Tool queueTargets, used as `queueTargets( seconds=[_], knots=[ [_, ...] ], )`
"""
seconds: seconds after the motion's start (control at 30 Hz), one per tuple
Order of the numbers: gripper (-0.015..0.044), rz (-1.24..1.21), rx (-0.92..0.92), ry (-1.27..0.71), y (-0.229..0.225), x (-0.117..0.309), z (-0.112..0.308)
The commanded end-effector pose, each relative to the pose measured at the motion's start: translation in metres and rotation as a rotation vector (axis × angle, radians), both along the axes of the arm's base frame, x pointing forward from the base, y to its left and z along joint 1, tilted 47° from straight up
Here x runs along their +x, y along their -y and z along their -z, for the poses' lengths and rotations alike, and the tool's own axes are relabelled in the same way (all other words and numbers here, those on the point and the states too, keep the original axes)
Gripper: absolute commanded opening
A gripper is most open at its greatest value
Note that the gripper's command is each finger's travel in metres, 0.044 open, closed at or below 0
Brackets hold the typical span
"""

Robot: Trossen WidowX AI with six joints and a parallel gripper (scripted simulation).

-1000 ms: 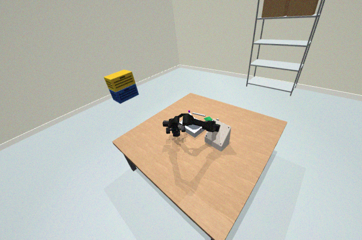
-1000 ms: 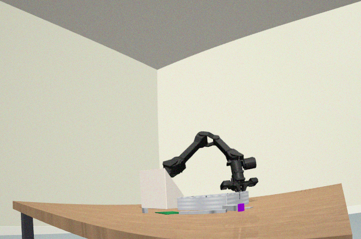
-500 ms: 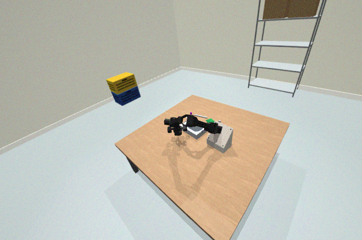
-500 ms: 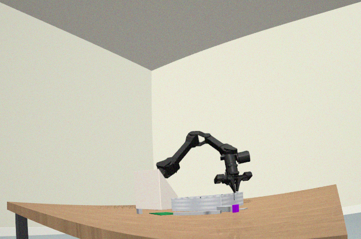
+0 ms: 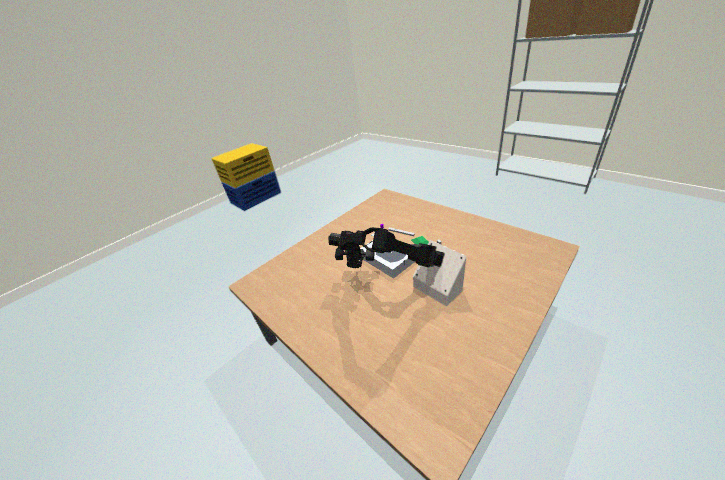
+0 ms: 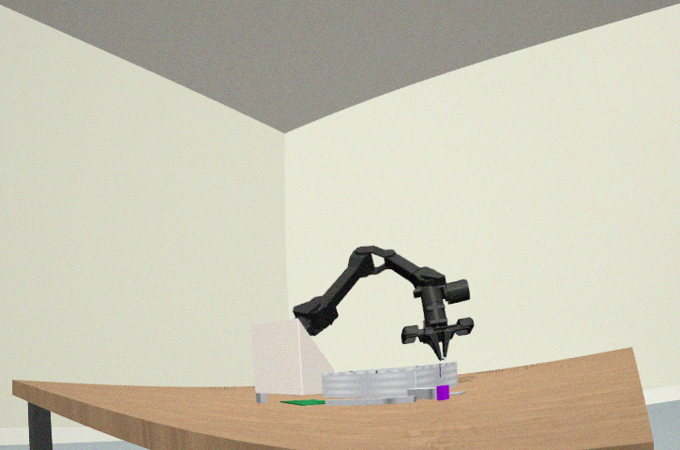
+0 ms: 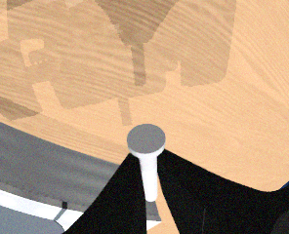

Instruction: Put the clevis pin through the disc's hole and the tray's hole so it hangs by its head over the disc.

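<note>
claw (image 5: 354,260) (image 6: 442,358) (image 7: 146,159): pinching pin (image 7: 145,138) below its head, shank down, apparently to leave the tip free for threading | pin: above tabletop (image 5: 459,350) (image 6: 510,413) (image 7: 223,117), outside tray (image 5: 393,272) (image 6: 370,384) (image 7: 52,151), towards far-left edge in top view | next: likely centre over holes

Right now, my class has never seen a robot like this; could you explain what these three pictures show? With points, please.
The machine is one jointed black arm. The top picture looks down on the table (image 5: 487,339) (image 6: 536,408); the exterior one views it from the side, near table height; the wrist one looks along the claw (image 6: 443,359) (image 7: 146,159). The claw is shut on a steel pin (image 7: 146,138), its round head nearest the camera. On the table stands a rimmed tray (image 5: 393,271) (image 6: 370,385) (image 7: 52,156), with a green patch (image 5: 420,241) (image 6: 303,402) and a purple block (image 5: 381,225) (image 6: 442,392) nearby.
</note>
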State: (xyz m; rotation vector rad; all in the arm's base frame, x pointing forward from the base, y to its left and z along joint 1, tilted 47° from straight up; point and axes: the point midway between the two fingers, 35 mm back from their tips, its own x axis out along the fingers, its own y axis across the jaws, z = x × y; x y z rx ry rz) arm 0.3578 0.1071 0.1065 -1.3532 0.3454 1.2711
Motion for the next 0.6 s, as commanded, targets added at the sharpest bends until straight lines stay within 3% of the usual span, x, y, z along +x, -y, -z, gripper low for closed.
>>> queueTargets(
  seconds=[0.0,0.57],
  knots=[
    [0.0000,0.113,0.050,-0.096,0.008,-0.001,0.009],
    [0.0000,0.547,0.228,-0.423,0.036,-0.008,0.034]
  ],
)
